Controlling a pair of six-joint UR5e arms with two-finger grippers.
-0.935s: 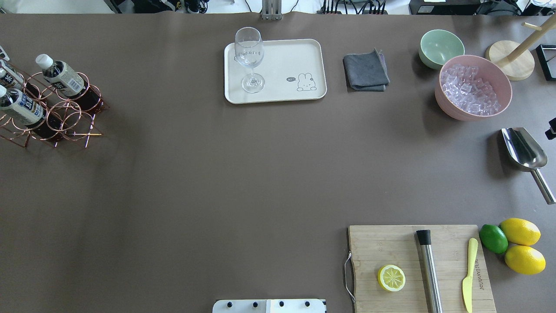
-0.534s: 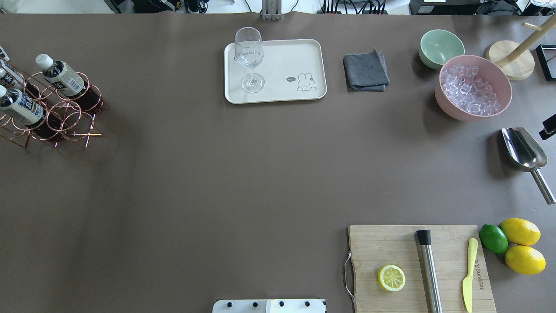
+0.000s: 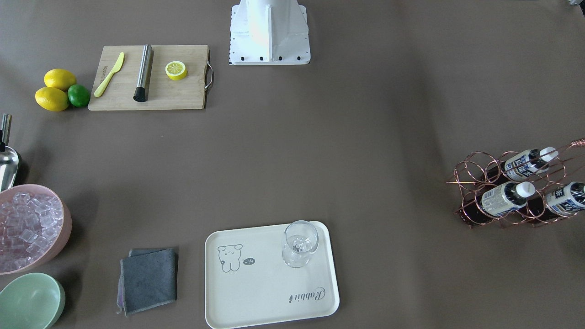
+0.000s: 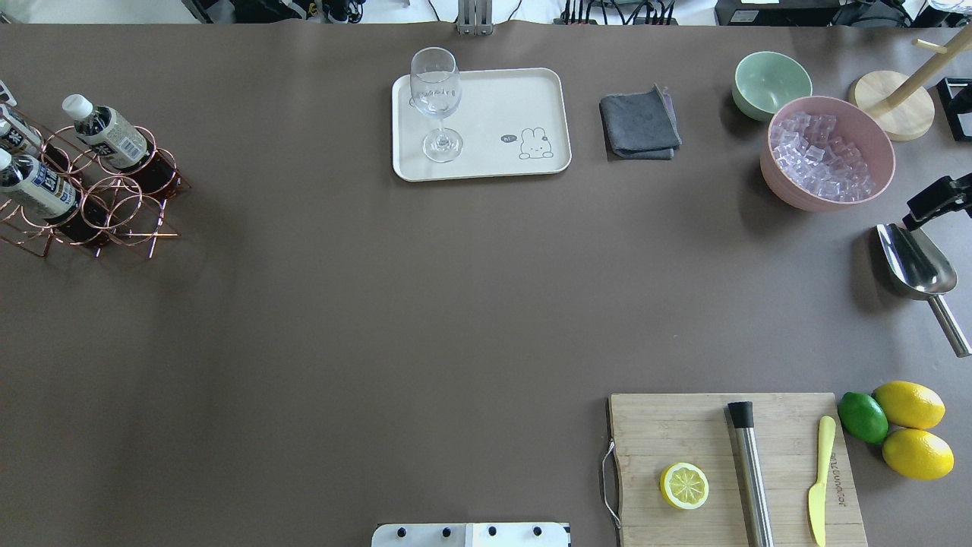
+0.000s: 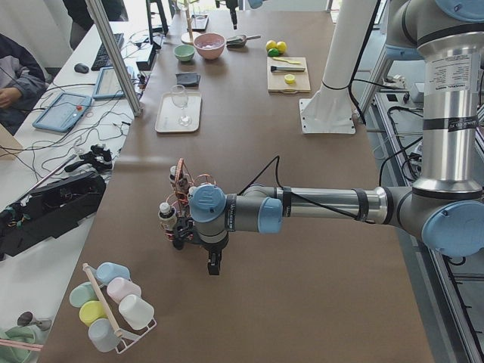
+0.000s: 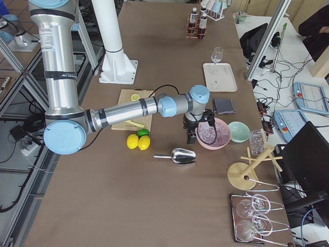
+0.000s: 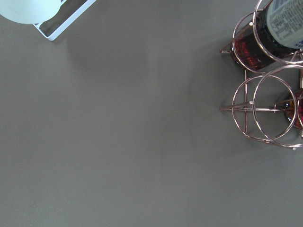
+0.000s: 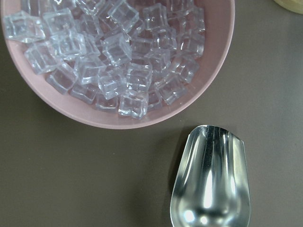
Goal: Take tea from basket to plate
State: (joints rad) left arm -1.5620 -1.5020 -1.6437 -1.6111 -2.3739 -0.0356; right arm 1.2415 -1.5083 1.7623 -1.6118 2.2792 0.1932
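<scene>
Three tea bottles lie in the copper wire basket [image 4: 125,216] at the table's far left: one [image 4: 106,133], one [image 4: 38,190], and one partly cut off [image 4: 11,135]. They also show in the front view [image 3: 502,197]. The cream plate [image 4: 524,91] sits at the back centre and carries a clear stemmed glass [image 4: 437,99]. My left gripper [image 5: 214,266] shows only in the exterior left view, low beside the basket [image 5: 181,181]; I cannot tell if it is open. My right gripper [image 4: 923,209] enters at the right edge above the scoop; its jaws are unclear.
A pink bowl [image 4: 782,190] of ice, a green bowl [image 4: 771,80] and a grey cloth [image 4: 639,123] stand at the back right. A metal scoop [image 4: 915,262] lies under the right gripper. A cutting board [image 4: 683,433] with half a lemon, a muddler and a knife lies front right.
My right gripper has moved into the overhead view from the right edge, leftward over the scoop. The bottles, basket and plate have not moved.
</scene>
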